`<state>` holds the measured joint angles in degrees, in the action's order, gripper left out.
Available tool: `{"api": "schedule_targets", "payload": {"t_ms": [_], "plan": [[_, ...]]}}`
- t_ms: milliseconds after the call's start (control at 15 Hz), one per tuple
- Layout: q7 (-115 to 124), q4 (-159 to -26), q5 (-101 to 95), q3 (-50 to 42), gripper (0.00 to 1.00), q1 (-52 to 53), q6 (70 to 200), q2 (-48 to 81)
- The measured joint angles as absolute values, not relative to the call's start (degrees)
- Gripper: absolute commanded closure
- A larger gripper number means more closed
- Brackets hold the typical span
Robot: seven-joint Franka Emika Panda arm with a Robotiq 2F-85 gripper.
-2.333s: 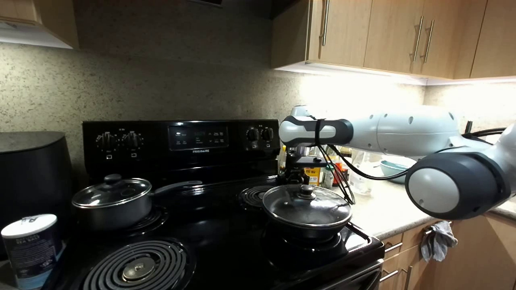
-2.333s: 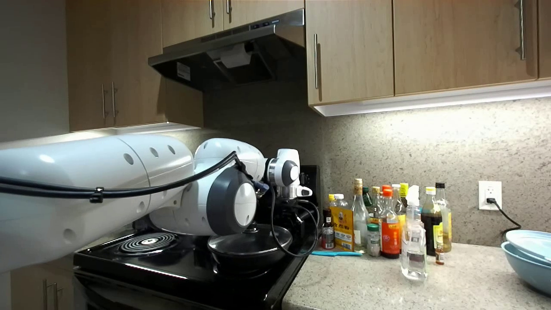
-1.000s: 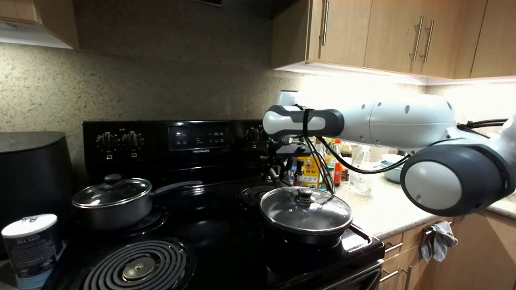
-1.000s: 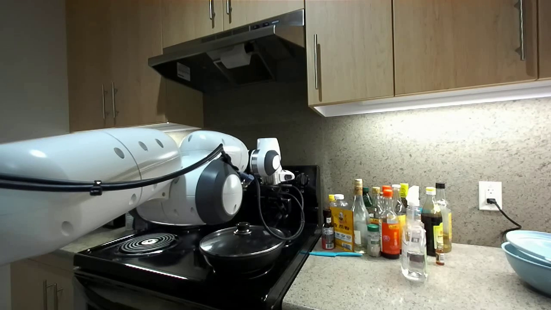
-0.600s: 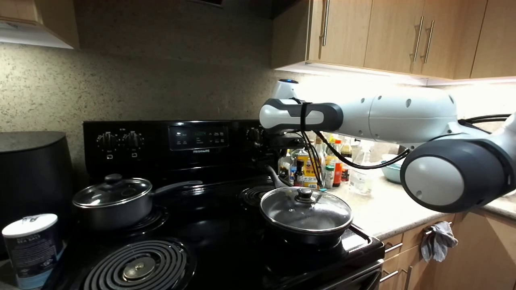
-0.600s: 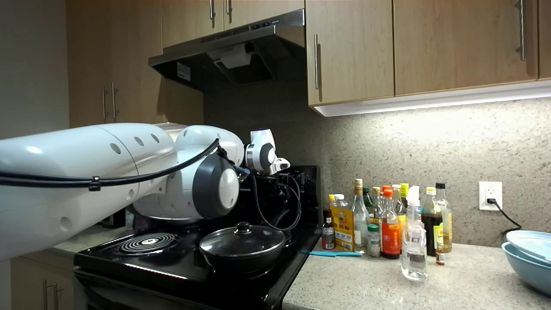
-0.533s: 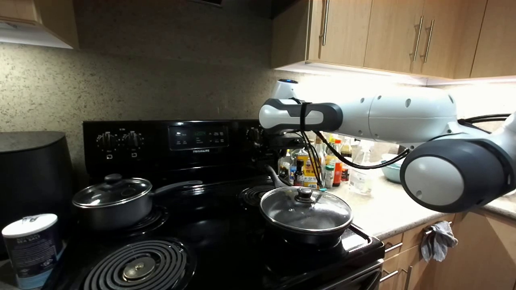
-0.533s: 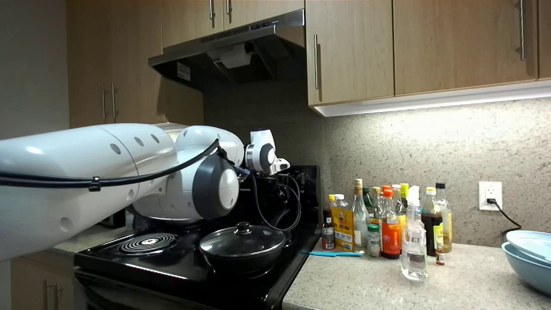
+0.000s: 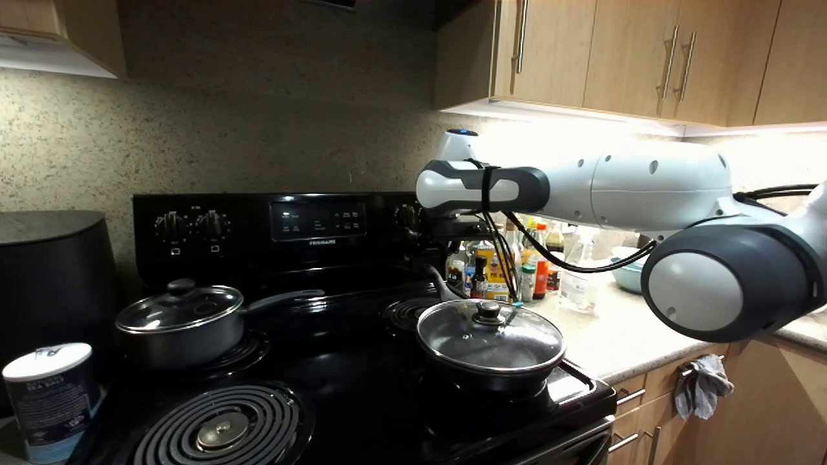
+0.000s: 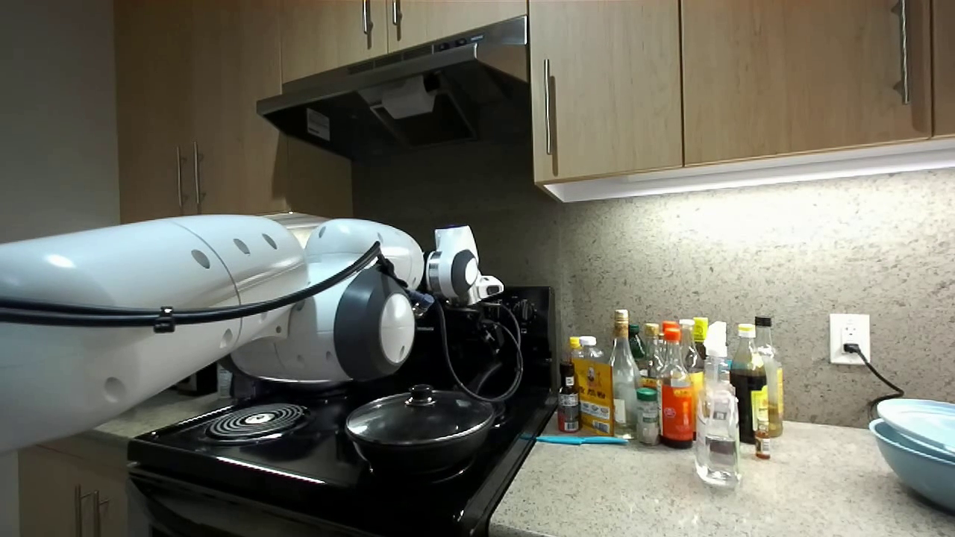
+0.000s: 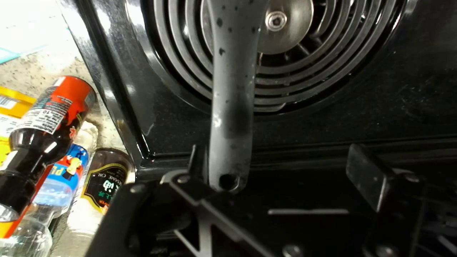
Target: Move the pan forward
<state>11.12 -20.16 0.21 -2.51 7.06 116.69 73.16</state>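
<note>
So the pan (image 10: 421, 453) is sitting on the front half of the stove (image 9: 362, 387), close to the side edge, domed glass lid (image 9: 491, 342) on, handle (image 11: 234, 82) pointing back across the rear burner (image 11: 289, 39). Wrist view has the jaws wide apart with nothing clamped; the handle's tip lines up between them but way closer to one side, and I can't really judge how high above it they are. That's my main worry: if they go down off-centre like that, one could land on the handle and tip or twist the whole pan, and the lid would probably slide. Also, bottles (image 11: 46, 132) crowd the counter (image 10: 612, 492) near the handle's end, so a sloppy sideways swing might knock one, and the cables (image 9: 585, 269) on the arm (image 9: 659, 181) hang close enough to the lid that snagging its knob (image 9: 489, 310) isn't crazy. As for changes: versus a couple of seconds ago the pan has come slightly toward the front of the stove in both exterior views, and the arm, which was lower and hiding the handle, now sits higher, leaving the handle showing. Compared with half a second ago, pretty much nothing, pan included, has visibly budged.
</note>
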Motion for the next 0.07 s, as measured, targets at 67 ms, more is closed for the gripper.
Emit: {"api": "schedule_targets", "payload": {"t_ms": [67], "plan": [[11.1, -20.2, 0.2, -2.5, 0.0, 7.1, 116.7, 73.2]]}}
